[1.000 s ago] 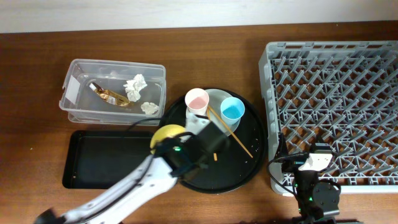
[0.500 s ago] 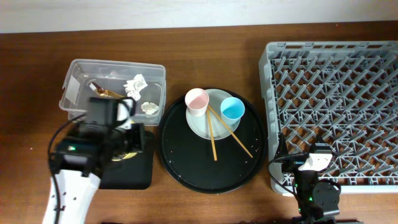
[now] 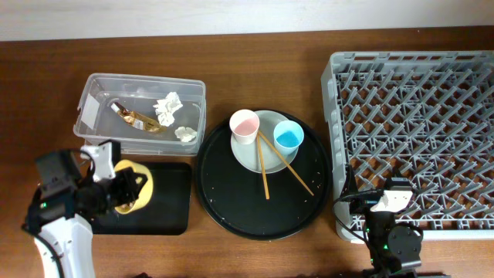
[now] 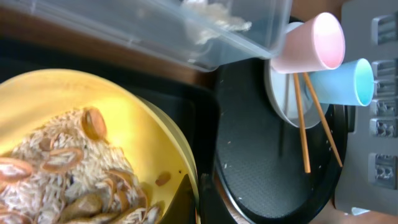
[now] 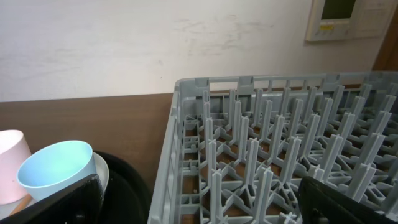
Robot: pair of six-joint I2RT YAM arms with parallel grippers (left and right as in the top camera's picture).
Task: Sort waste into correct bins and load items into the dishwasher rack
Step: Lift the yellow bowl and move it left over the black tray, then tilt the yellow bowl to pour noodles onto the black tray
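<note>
left gripper [image 3: 128,188] clamps the yellow bowl [image 4: 146,109] by its rim over the shallow black tray [image 3: 174,207], near left, likely to tip the food scraps [image 4: 68,168] in; right gripper [image 5: 202,202] rests wide open, empty.

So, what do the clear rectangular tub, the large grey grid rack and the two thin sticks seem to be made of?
Clear rectangular tub: transparent, glossy plastic; the walls are see-through with light glare. Large grey grid rack: probably matte moulded plastic, given its uniform grey pegs. Two thin sticks: likely wood or bamboo, pale brown and dull.
</note>
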